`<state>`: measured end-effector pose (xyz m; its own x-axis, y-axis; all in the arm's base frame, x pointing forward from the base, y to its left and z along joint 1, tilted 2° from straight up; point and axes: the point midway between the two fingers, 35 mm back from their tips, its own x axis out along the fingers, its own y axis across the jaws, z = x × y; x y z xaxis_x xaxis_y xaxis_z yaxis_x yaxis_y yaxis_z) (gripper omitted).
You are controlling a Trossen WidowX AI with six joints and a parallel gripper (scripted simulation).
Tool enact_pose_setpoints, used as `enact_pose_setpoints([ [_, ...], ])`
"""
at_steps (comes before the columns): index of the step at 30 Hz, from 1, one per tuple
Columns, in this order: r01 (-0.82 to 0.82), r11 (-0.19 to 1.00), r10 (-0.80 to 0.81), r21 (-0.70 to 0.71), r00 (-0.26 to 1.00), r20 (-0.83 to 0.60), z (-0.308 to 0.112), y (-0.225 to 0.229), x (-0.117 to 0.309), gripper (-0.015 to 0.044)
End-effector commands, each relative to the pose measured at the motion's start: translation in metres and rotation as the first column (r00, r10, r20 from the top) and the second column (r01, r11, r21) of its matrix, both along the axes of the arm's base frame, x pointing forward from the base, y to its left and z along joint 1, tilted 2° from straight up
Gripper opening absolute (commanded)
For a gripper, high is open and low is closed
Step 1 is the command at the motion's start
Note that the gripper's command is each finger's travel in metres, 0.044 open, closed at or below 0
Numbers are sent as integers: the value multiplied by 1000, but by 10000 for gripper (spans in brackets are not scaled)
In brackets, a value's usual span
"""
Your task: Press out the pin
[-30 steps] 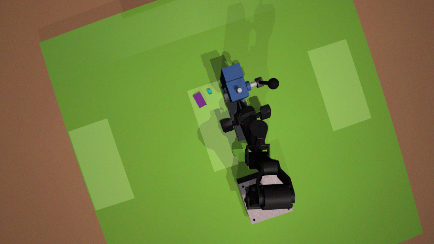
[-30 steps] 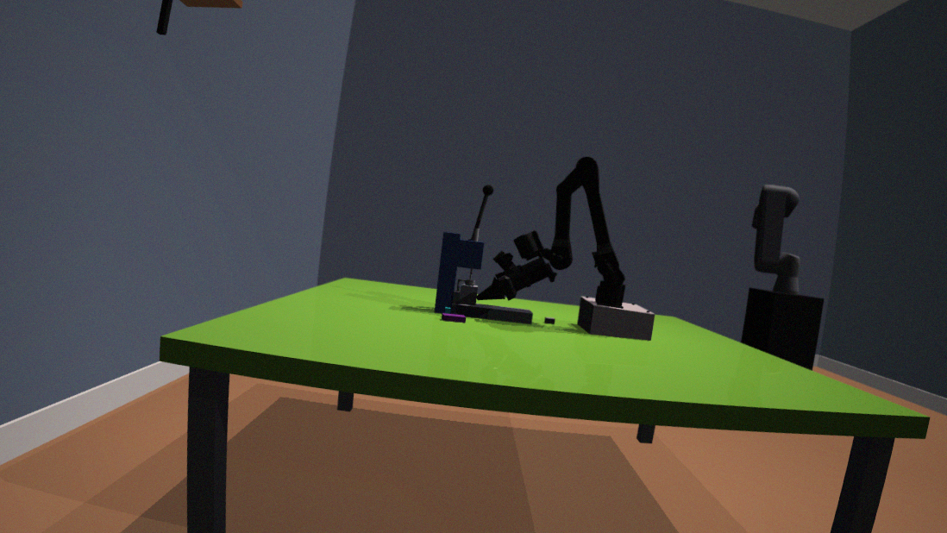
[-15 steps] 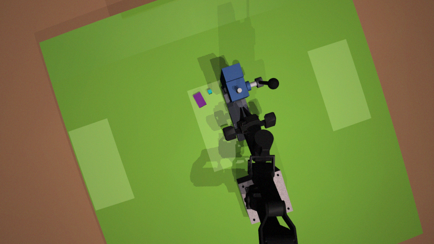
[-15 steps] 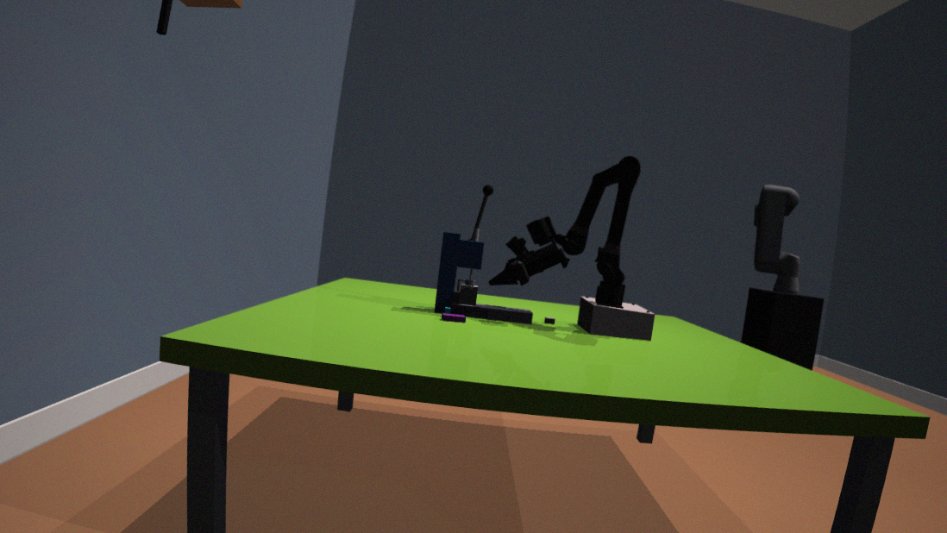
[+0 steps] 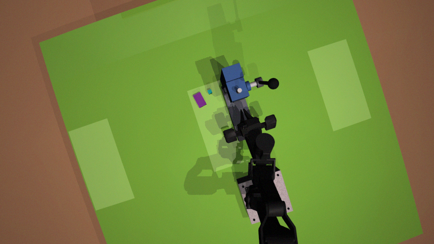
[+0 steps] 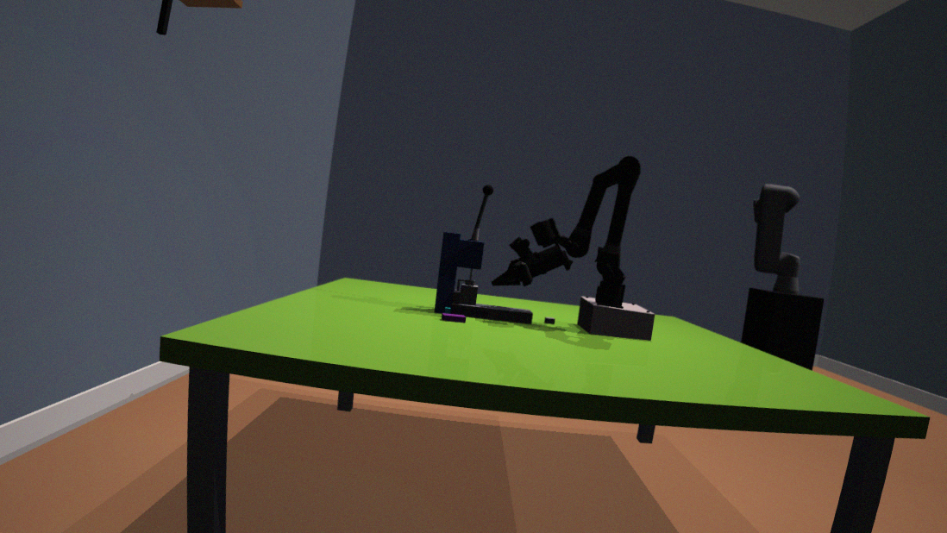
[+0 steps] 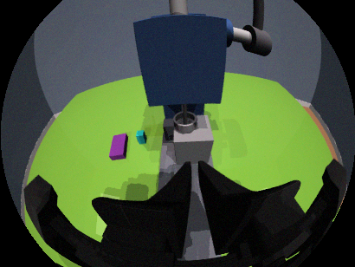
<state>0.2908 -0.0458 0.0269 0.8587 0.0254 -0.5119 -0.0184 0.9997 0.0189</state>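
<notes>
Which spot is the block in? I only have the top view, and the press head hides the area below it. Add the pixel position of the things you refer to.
Observer: Wrist view shows the block (image 6: 468, 293) (image 7: 193, 152) on the press bed (image 5: 238, 116) (image 6: 497, 313) (image 7: 165, 166), below the press head (image 5: 237, 92) (image 6: 469, 253) (image 7: 182, 61).
Operator: Is the gripper touching it?
Observer: No. In the exterior view, the gripper (image 5: 243, 109) (image 6: 492, 284) (image 7: 194, 166) is clear of the block, with a visible gap.
Operator: Lever up or down?
Observer: Up. Exterior view shows the lever (image 5: 265, 82) (image 6: 482, 213) (image 7: 258, 15) rising above the press head, slightly tilted.
</notes>
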Motion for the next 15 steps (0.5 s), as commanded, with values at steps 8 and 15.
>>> enact_pose_setpoints([
  [8, -3, 1000, 3, 6, 1000, -3, -44, -1, 9, 30],
  [15, -3, 1000, 3, 6, 1000, -3, -44, -1, 9, 187],
])
